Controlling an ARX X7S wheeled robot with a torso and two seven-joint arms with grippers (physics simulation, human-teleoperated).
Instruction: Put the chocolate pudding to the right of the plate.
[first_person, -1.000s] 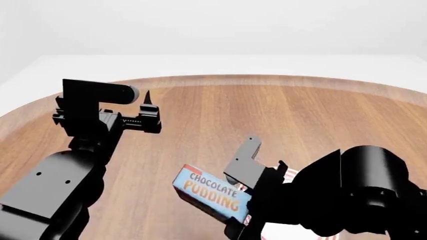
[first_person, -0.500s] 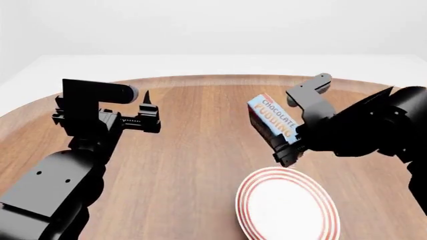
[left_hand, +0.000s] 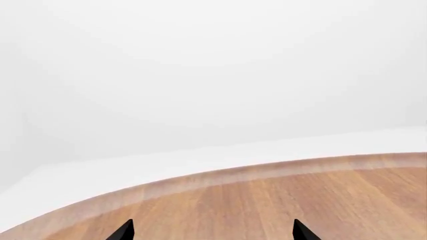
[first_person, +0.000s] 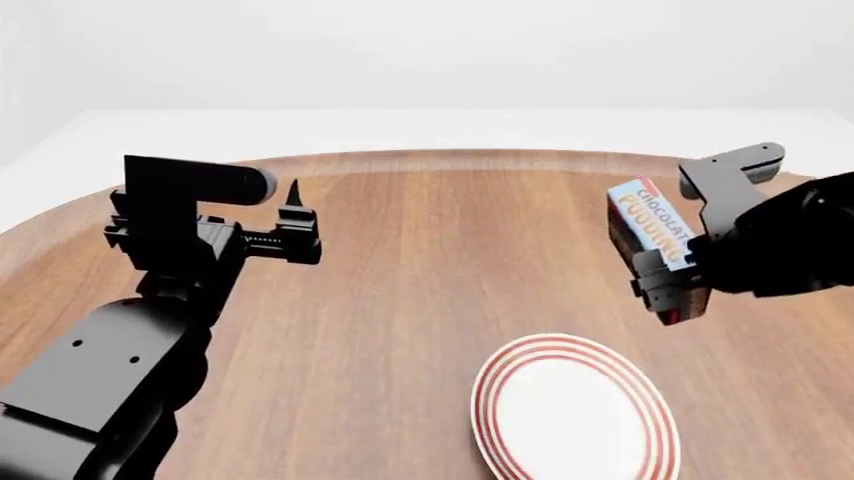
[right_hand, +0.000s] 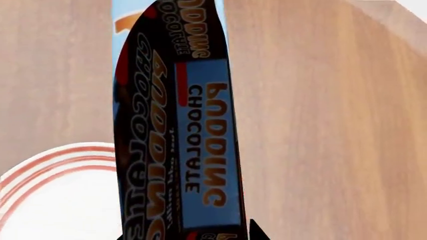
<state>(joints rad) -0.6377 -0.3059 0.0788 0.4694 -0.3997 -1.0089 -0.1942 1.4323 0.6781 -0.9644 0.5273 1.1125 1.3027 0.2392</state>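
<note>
Chocolate pudding, head view: the carton (first_person: 650, 240) is clamped in my right hand (first_person: 667, 262), held up off the wooden surface (first_person: 441, 260), tilted, with its blue lettered face turned toward the camera. It sits above and to the right of the plate in this view, not touching it.
Plate, head view: the white plate (first_person: 574, 412) with red rings lies flat on the surface near the bottom edge, between my two arms and nearer the right one.
Left hand, head view: my left hand (first_person: 296, 222) hangs over the left part of the surface with nothing in it, well apart from carton and plate. From here I cannot tell how far its fingers stand apart.
Left wrist view: two dark fingertips (left_hand: 123, 231) poke in at the edge of the picture, set wide apart with only bare surface (left_hand: 280, 200) between them, so this hand is spread and grips nothing. Beyond the rounded rim there is only plain white.
Right wrist view: the carton (right_hand: 177, 135) fills the middle of the picture, its "CHOCOLATE PUDDING" lettering plain along its length. Part of the plate's red-ringed rim (right_hand: 57, 160) shows beside it, lower down on the surface (right_hand: 320, 125).
</note>
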